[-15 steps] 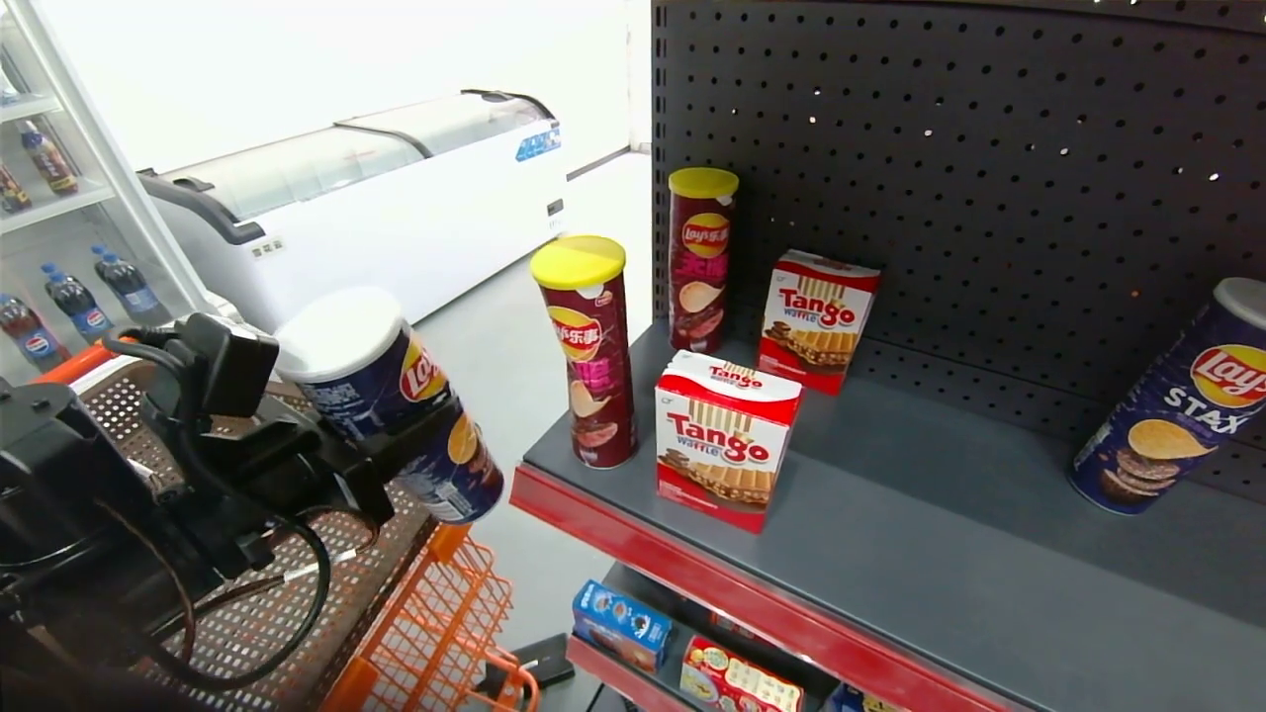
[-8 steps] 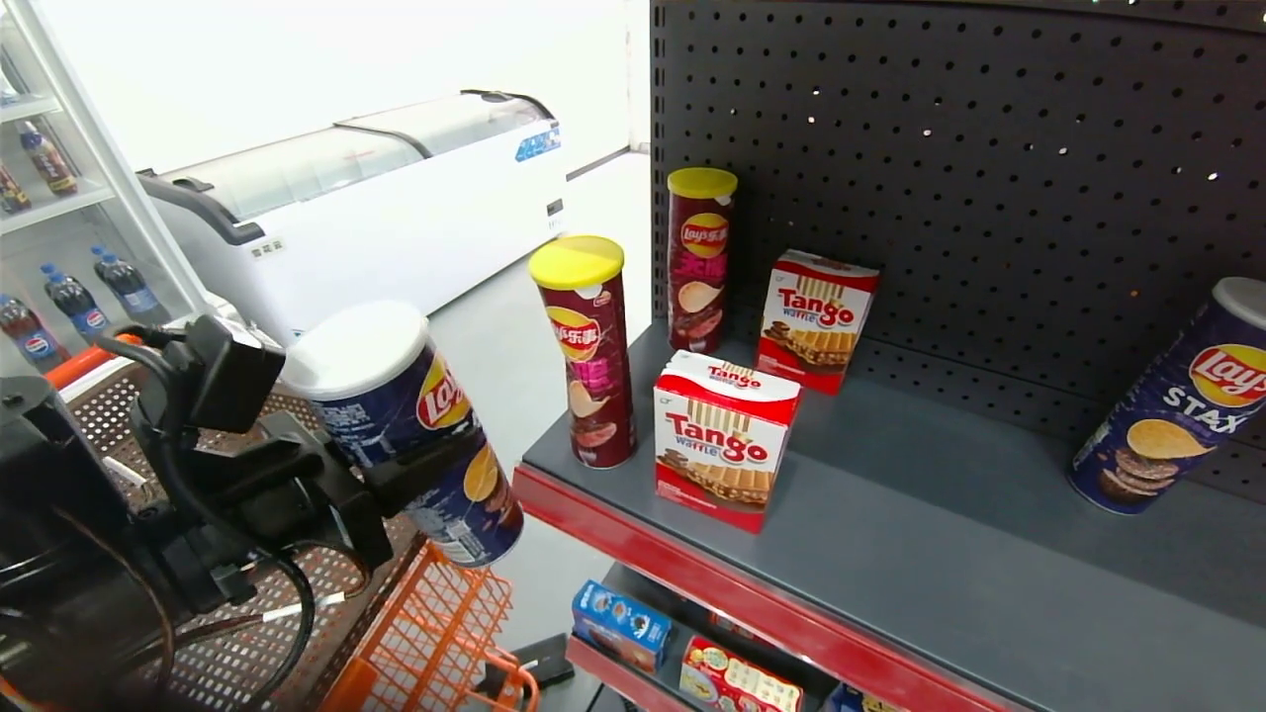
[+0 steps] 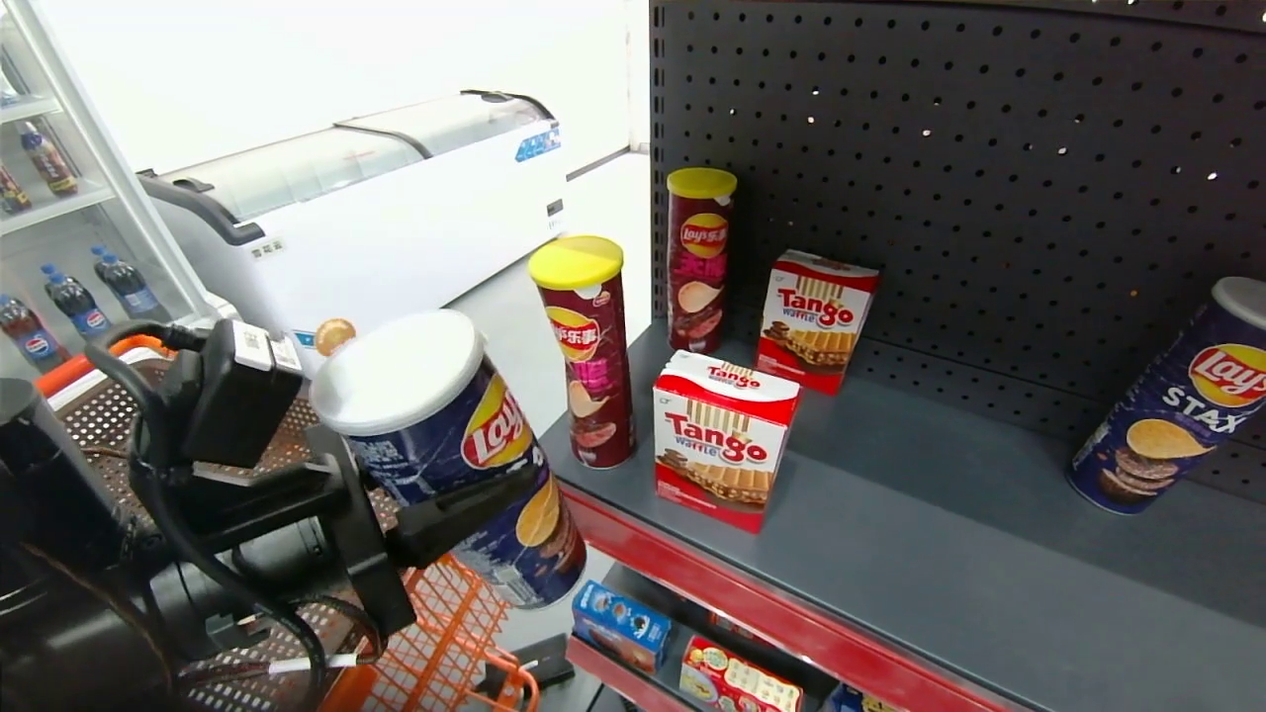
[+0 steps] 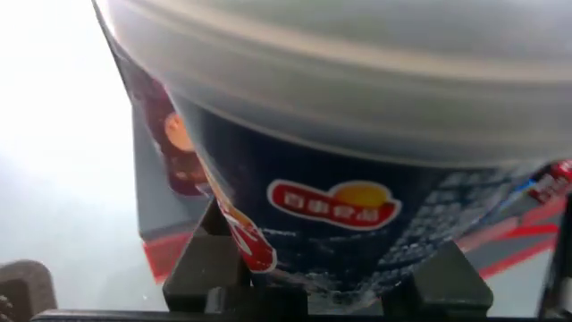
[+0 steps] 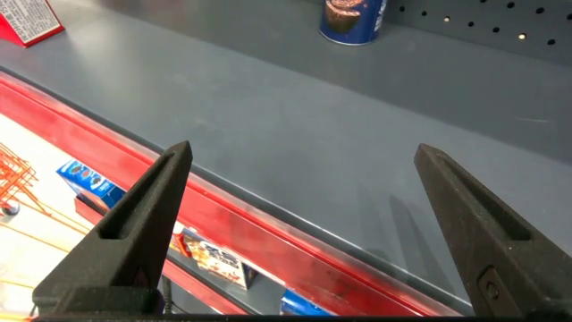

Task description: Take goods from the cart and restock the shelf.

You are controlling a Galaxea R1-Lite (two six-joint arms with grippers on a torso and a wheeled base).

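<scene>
My left gripper [image 3: 445,475] [image 4: 331,268] is clamped on the blue chip can [image 3: 435,435] [image 4: 331,179] at mid-body. The can is tilted with its white lid up, above the orange cart [image 3: 435,633], just left of the shelf [image 3: 940,534] and close to its red front edge [image 3: 692,574]. It sits near the near maroon can [image 3: 588,356], not touching. A far maroon can [image 3: 700,262] and two wafer boxes [image 3: 727,440] [image 3: 816,321] crowd the shelf's left end. A wide grey stretch runs from the near box to the leaning blue can [image 3: 1172,405] [image 5: 353,18] against the pegboard [image 3: 940,148]. My right gripper [image 5: 308,224] hangs spread wide in front of the shelf, short of the red edge. Versus a second ago, the held can has moved right and nearer the shelf corner; the shelf goods are unmoved.
</scene>
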